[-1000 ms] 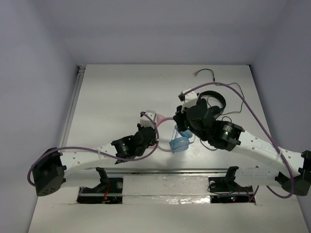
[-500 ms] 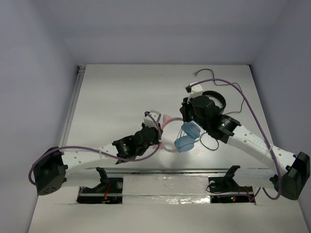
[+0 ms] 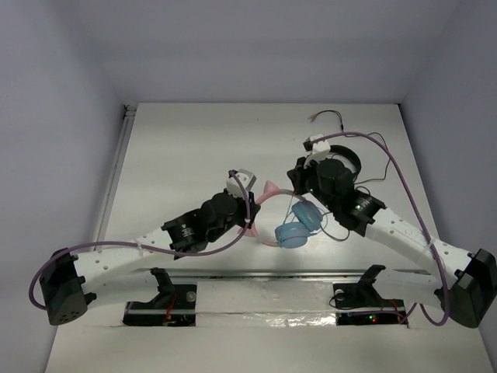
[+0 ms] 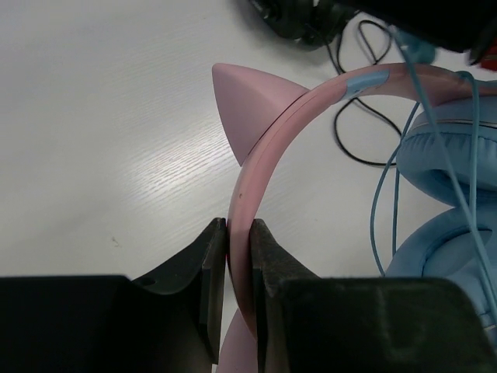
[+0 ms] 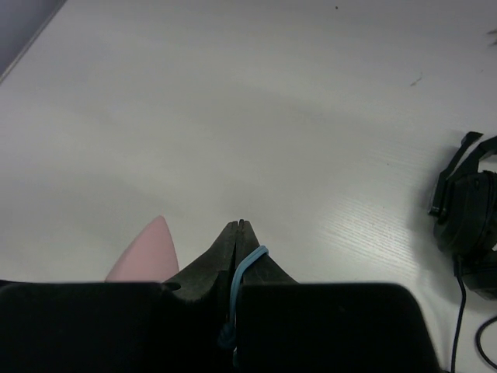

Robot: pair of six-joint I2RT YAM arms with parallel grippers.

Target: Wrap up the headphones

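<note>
1. white table (image 3: 186,155), bare wood grain showing in both wrist views.
2. right arm (image 3: 396,229) reaches in over the black headphones (image 3: 347,159) and hides part of them from above. the right wrist view shows them at its right edge, flat on the table.
3. black cable (image 4: 349,148) lies in loose loops on the table between the black set and the blue earcups.
4. headphones (image 3: 295,225) are near the table's middle, between the two grippers.
5. headband (image 4: 256,148): pink, curved, with a light-blue band toward its far end.
6. earcups (image 4: 458,179): round, light blue, padded, close together.
7. cat ear (image 4: 245,97): pink, pointed, standing off the headband's outer edge.
8. blue cable (image 4: 435,132): thin, running across the earcups in several strands.
9. left gripper (image 4: 237,264): fingers drawn narrow, clamped on the headband on both sides.
10. right gripper (image 5: 239,229): fingers pressed together, a loop of blue cable pinched at the seam. a pink ear tip shows just to its left.
</note>
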